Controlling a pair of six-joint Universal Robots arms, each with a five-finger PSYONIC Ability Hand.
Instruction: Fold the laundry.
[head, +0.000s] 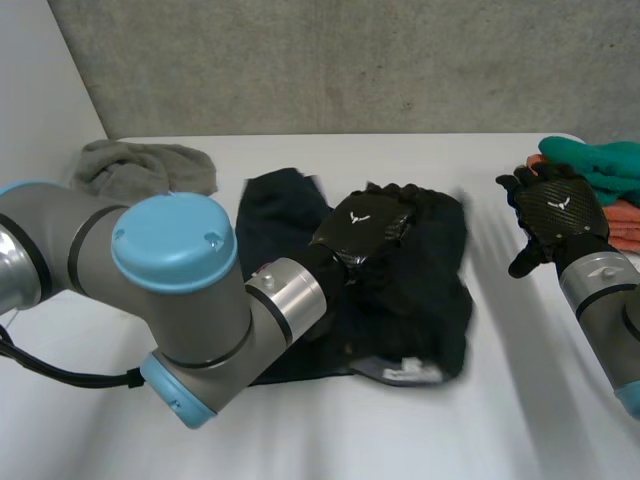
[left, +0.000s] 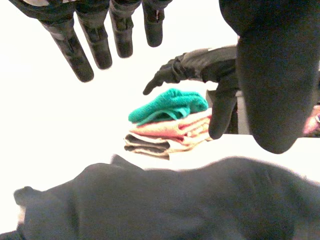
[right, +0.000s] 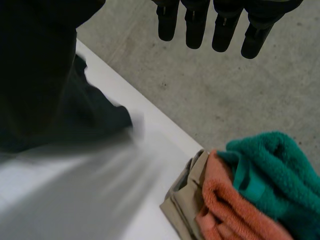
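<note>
Your black garment (head: 425, 300) lies crumpled in the middle of the white table (head: 300, 430), with a pale label (head: 408, 372) showing at its near edge. It looks not yet spread, let alone folded. Your left hand (head: 362, 228) is over the garment's far half, its fingers (left: 100, 47) straight and released, gripping nothing. From its own wrist view they seem clear of the cloth rather than pressing it. Your right hand (head: 553, 208) hangs to the right of the garment, apart from it, its fingers (right: 192, 30) likewise straight and empty. It is just beside the folded stack at the far right, where a teal towel (head: 600, 160) lies on an orange towel (head: 620, 225). A grey cloth (head: 140, 168) lies bunched at the far left. The step in hand reads as flattening the black piece before any fold. To do it well, lower each hand to an outer edge, left hand on the left side and right hand on the right. Pinch one layer only and draw the two edges apart so the bunched middle opens flat. Use the label to find the garment's top; what kind of garment it is cannot be told from here. Bring your right hand in low and away from the stack, which sits close enough to be knocked.
</note>
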